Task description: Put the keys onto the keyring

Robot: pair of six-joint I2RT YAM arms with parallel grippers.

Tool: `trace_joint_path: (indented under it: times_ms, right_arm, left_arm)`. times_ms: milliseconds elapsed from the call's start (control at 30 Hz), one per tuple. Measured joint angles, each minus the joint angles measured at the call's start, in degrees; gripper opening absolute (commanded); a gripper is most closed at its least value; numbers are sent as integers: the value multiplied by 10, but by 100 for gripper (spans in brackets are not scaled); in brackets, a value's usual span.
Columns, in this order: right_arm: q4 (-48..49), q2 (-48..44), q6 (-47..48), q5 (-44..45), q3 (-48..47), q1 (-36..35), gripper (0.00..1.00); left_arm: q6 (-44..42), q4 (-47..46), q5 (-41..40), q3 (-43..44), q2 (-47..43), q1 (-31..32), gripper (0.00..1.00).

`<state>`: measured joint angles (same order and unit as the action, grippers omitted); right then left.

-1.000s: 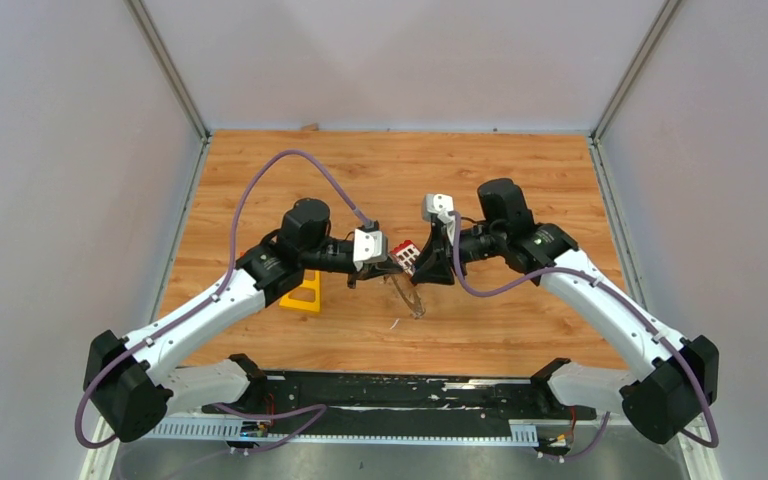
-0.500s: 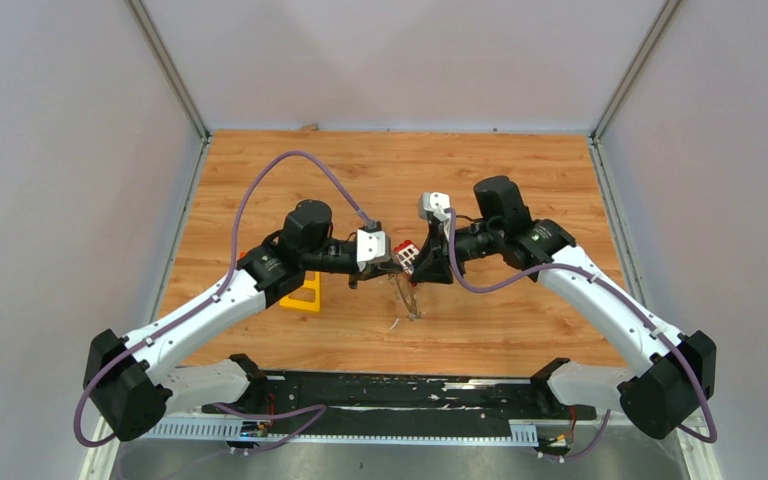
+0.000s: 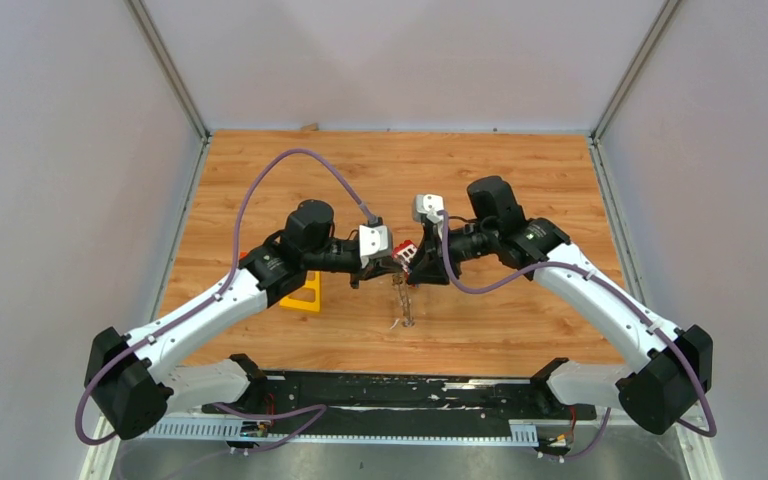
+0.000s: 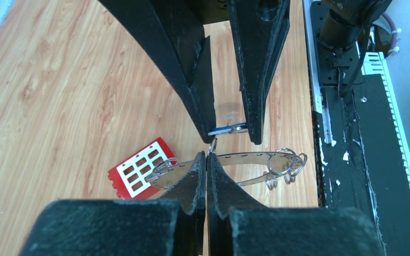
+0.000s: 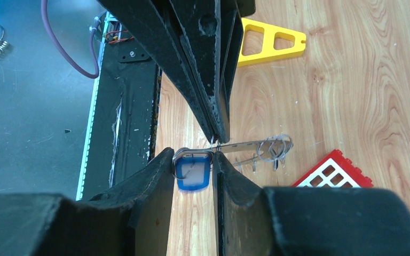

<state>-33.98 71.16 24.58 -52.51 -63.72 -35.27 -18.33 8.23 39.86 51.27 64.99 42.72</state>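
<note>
Right end effector pinches key (blue).

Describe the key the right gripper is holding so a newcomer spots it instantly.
At the centre of the wooden table, the right gripper pinches the key: a small blue rounded-square head with a pale centre. Nearby are a red block, yellow frame and silvery keyring; only it is blue.

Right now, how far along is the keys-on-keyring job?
Done: both grasps. Left gripper, jaws shut on the keyring; right gripper, jaws shut on the blue-headed key. In hand: the key sits right at the ring beside the left jaws, not visibly threaded. Left: thread it on; then any second key, none visible in these views.
</note>
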Motion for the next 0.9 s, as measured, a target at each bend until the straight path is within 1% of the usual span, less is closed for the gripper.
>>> trace_joint_path:
  times_ms: [300,467,667,767,900]
  right_arm:
    - [21,3,0,-2,-12,-12,0]
    - [18,-1,9,17,-12,-8,0]
    - [0,-37,42,51,3,42,0]
    - [-19,-45,74,88,22,65,0]
    - [-57,-42,123,143,72,85,0]
  left_arm:
    - [5,-19,1,-11,1,7,0]
    - [4,-25,-4,-20,1,7,0]
    - [-9,-15,-18,-23,-8,6,0]
    - [-16,-5,-21,-23,-21,2,0]
    - [-28,7,-24,-23,-36,-4,0]
